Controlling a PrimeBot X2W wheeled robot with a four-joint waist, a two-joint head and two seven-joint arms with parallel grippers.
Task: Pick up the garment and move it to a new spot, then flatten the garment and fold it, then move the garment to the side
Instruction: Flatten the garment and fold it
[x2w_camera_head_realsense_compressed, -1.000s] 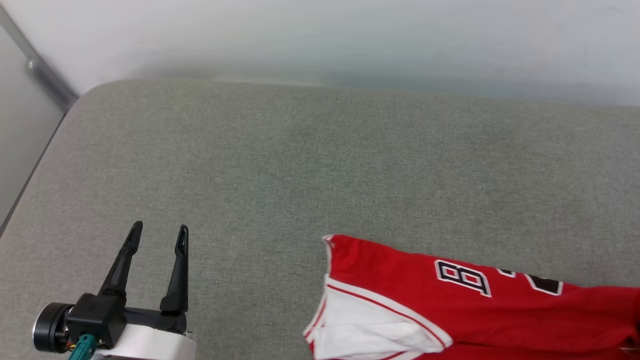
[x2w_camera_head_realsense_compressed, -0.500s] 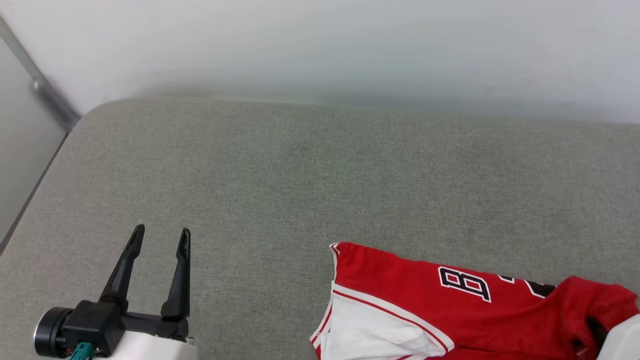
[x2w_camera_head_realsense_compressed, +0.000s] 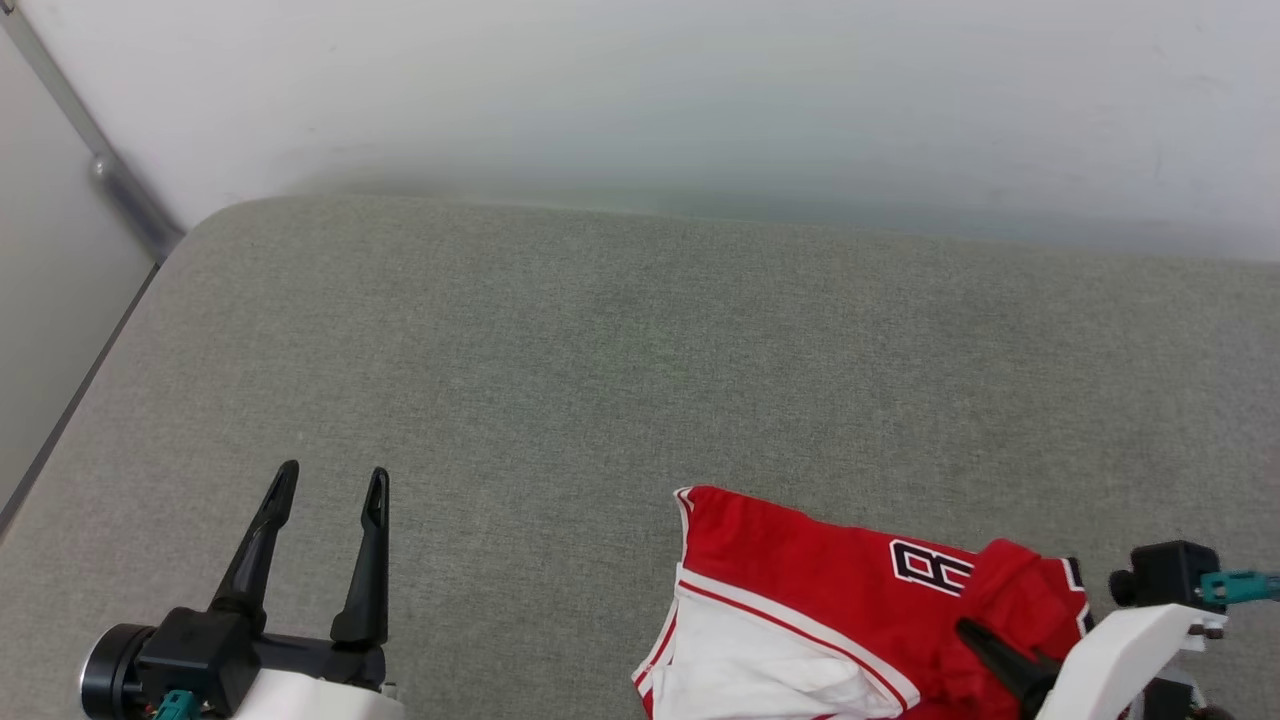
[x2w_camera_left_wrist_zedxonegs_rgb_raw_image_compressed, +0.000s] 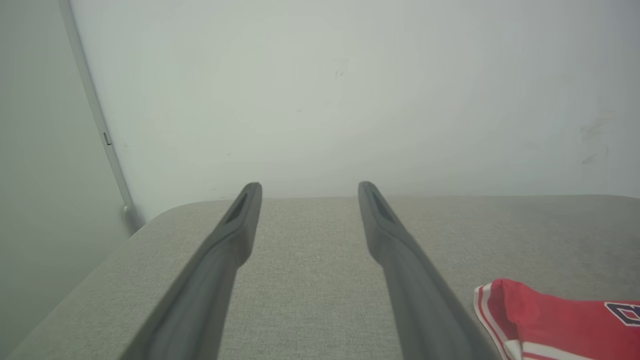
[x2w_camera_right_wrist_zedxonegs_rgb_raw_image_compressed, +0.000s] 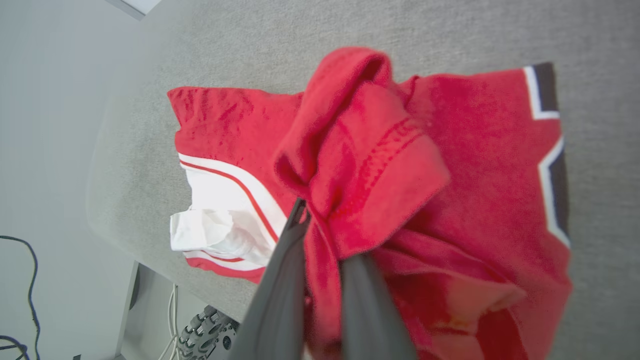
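My right end effector pinches a bunched red fold of the garment, which lies at the grey counter's near right; my left end effector hangs spread, empty, well apart.

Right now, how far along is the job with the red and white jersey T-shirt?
Done: the right gripper is shut on a bunched fold of the red jersey-style T-shirt with white sleeves, so the grasp is made. In hand: the folding; most of the shirt lies in a folded strip on the grey fabric-covered surface. To do: finishing the fold, setting aside. The left gripper is open, holding nothing.
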